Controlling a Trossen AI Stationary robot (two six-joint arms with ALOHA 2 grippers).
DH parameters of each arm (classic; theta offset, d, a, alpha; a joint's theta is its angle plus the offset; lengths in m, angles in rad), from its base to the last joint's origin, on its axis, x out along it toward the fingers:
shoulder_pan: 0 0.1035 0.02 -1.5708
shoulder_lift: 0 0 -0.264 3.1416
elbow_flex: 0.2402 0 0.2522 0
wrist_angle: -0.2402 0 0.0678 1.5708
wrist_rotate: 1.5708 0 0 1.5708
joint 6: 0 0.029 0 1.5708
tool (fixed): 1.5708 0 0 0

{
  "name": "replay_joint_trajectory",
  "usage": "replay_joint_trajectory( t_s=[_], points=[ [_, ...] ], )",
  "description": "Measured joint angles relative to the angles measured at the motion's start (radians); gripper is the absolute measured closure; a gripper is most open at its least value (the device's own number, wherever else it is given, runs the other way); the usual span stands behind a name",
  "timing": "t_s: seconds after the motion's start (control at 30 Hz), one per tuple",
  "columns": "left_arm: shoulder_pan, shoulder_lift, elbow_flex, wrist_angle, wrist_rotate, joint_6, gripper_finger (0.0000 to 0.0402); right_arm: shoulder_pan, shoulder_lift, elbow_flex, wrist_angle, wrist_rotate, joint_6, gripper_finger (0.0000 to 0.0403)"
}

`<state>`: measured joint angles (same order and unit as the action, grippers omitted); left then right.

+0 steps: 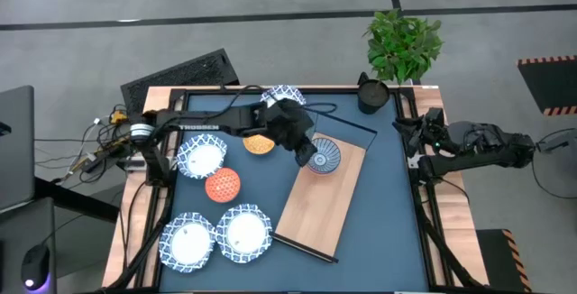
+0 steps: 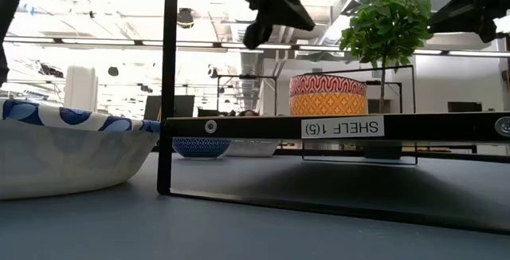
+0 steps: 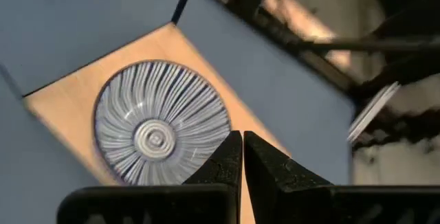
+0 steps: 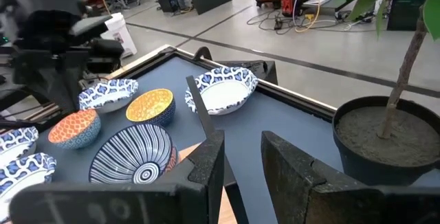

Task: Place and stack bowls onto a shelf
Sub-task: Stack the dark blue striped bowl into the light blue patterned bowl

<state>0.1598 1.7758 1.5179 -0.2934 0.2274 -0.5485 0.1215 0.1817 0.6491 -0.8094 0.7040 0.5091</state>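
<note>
From the high view I see the left gripper (image 1: pixel 306 152) over the far end of the shelf (image 1: pixel 325 199), just beside the blue striped bowl (image 1: pixel 325 156) that sits on the board; I cannot tell from here whether it touches the rim. The orange bowl (image 1: pixel 260 143), red-orange bowl (image 1: pixel 223 185) and three white bowls with blue rims (image 1: pixel 200 158) (image 1: pixel 187 243) (image 1: pixel 245 233) lie on the table (image 1: pixel 388 213) to the shelf's left, a fourth white bowl (image 1: pixel 282 96) at the far edge. The right gripper (image 1: pixel 407 137) waits at the table's right edge.

In the low view, the left gripper (image 2: pixel 267 21) hangs above the shelf (image 2: pixel 335 127), clear of the board.

My left wrist view shows the fingers (image 3: pixel 223 165) pressed together with nothing between them, the striped bowl (image 3: pixel 161 131) just beside their tips on the light wood.

The right wrist view shows that gripper's fingers (image 4: pixel 210 159) partly apart and empty, the striped bowl (image 4: pixel 134 157) well beyond them.
</note>
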Motion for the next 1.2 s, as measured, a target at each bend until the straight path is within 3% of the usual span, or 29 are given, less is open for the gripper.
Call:
replay_joint_trajectory(
  t_s=[0.2,0.4,0.73,1.2],
  points=[
    [0.035,-0.069,-0.233,0.23,-0.004,-0.133,0.0401,0.0,0.0,0.0,0.002,0.0,0.017,0.028],
    [0.05,-0.074,-0.342,0.368,0.019,-0.181,0.0401,0.0,0.0,0.0,0.003,0.001,0.041,0.028],
    [0.073,-0.073,-0.409,0.426,0.009,-0.196,0.0401,0.0,0.0,0.0,0.002,0.002,0.068,0.028],
    [0.076,-0.059,-0.407,0.488,0.043,-0.165,0.0401,0.0,0.0,0.0,0.002,0.005,0.086,0.028]
  ],
)
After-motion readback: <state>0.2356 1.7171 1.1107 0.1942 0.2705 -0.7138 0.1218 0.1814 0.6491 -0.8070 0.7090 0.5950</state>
